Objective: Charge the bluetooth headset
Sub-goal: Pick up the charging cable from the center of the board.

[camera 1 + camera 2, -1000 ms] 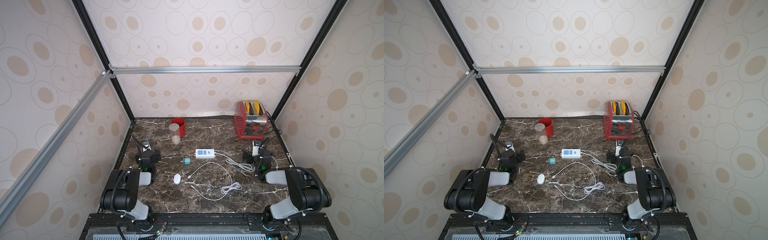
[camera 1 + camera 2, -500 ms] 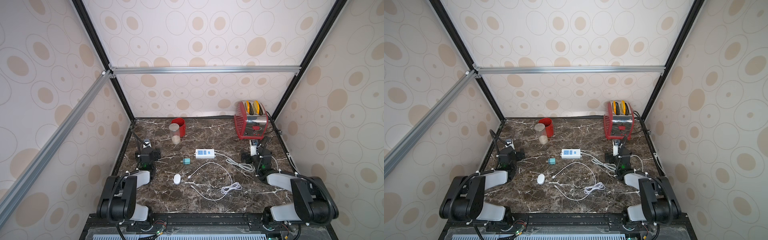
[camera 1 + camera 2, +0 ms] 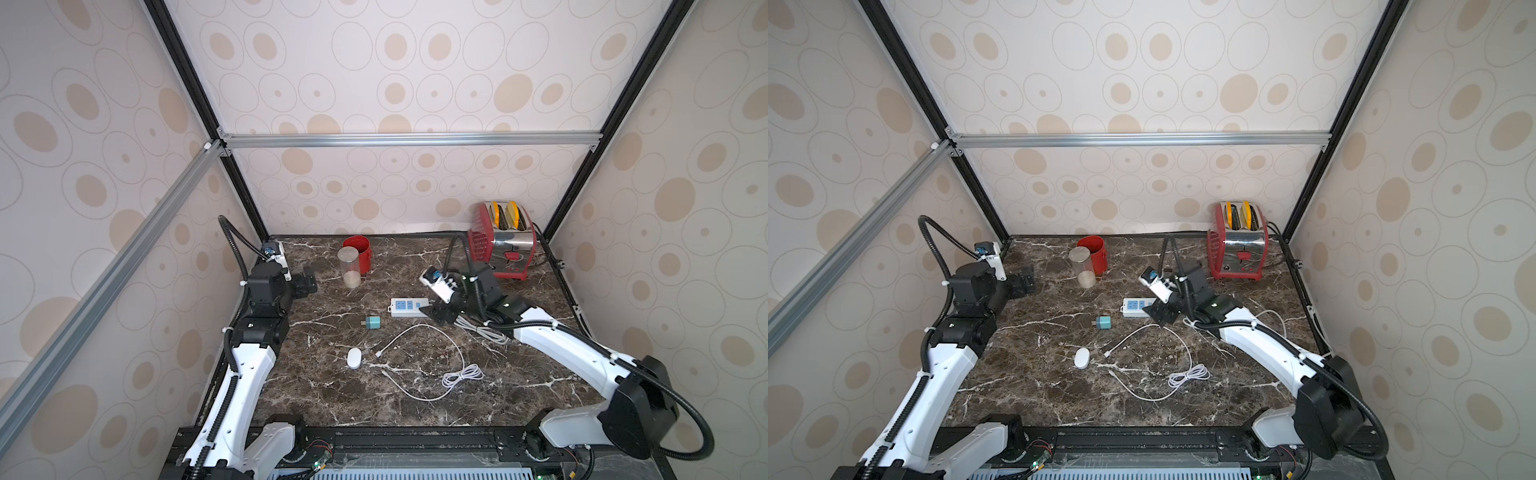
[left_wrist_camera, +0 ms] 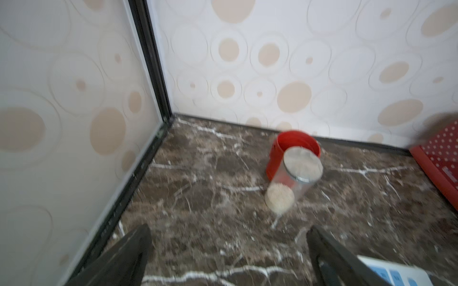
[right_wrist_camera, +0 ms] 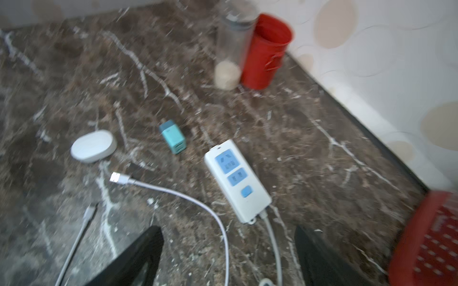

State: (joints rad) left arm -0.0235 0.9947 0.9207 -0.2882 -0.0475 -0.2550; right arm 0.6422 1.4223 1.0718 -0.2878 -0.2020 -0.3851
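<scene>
The bluetooth headset (image 3: 355,358) (image 3: 1082,358) (image 5: 93,146) is a small white oval case lying alone on the dark marble table, left of centre. A teal cube charger (image 3: 373,322) (image 5: 173,140) lies behind it. A white power strip with blue sockets (image 3: 408,306) (image 5: 236,178) lies further back. A loose white USB cable (image 3: 459,376) (image 5: 120,178) curls to the right of the case. My right gripper (image 3: 436,311) (image 5: 228,230) hovers open and empty over the strip's cord end. My left gripper (image 3: 308,283) (image 4: 229,230) is open and empty at the back left, far from the case.
A red cup (image 3: 360,257) and a clear jar (image 3: 350,268) stand at the back, just right of the left gripper. A red toaster (image 3: 503,241) sits in the back right corner. The strip's cord (image 3: 484,332) runs under the right arm. Walls close in three sides.
Both arms have unfolded and reached toward the back of the table. The right gripper has swung in over the power strip's end, and the left gripper has moved toward the jar.
</scene>
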